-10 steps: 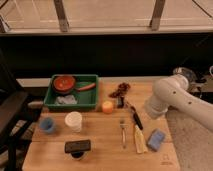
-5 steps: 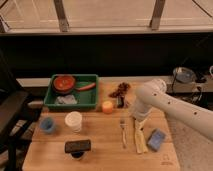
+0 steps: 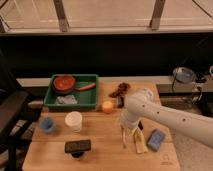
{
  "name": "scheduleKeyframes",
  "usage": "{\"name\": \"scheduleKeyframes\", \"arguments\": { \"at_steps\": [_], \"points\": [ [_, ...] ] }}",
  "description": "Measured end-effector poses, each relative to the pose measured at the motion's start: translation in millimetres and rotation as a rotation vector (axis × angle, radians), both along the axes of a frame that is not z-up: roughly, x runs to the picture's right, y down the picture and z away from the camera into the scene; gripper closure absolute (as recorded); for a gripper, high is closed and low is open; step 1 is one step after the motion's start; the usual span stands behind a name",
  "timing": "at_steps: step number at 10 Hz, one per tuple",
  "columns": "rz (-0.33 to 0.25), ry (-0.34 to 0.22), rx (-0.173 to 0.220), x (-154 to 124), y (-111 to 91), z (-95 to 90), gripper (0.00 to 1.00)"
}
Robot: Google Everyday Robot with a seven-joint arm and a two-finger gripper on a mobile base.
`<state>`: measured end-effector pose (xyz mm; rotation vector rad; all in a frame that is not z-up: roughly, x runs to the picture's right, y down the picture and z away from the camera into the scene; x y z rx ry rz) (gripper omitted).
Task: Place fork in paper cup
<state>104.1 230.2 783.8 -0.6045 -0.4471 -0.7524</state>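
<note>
The fork (image 3: 123, 137) lies on the wooden table (image 3: 100, 150), its tines toward the back; its upper part is hidden under my arm. The paper cup (image 3: 73, 121) stands upright, left of the fork and well apart from it. My white arm reaches in from the right, and the gripper (image 3: 125, 121) hangs at its end right over the upper end of the fork. The arm's wrist covers most of the gripper.
A small blue cup (image 3: 47, 124) stands left of the paper cup. An orange round object (image 3: 107, 106), a green tray (image 3: 88, 99) with a red bowl (image 3: 64, 82), a black object (image 3: 77, 146), a pale yellow brush-like item (image 3: 138, 140) and a blue sponge (image 3: 156, 139) are on the table.
My arm has swung left and lowered from the table's right side, bringing the gripper over the fork. The fork and cups have not moved.
</note>
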Motion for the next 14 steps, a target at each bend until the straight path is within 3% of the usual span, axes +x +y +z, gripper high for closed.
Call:
{"name": "scheduleKeyframes", "arguments": {
  "at_steps": [2,6,7,11,13,14],
  "points": [
    [-0.031,0.027,-0.027,4,12,18.6,0.39],
    [-0.038,0.059,-0.067,15,17,30.1,0.40],
    [-0.034,0.056,-0.082,15,20,32.2,0.46],
    [-0.028,0.045,-0.109,11,25,29.3,0.86],
    [-0.037,0.047,-0.108,12,25,29.0,0.99],
    [-0.032,0.051,-0.109,13,25,28.6,1.00]
  ]
}}
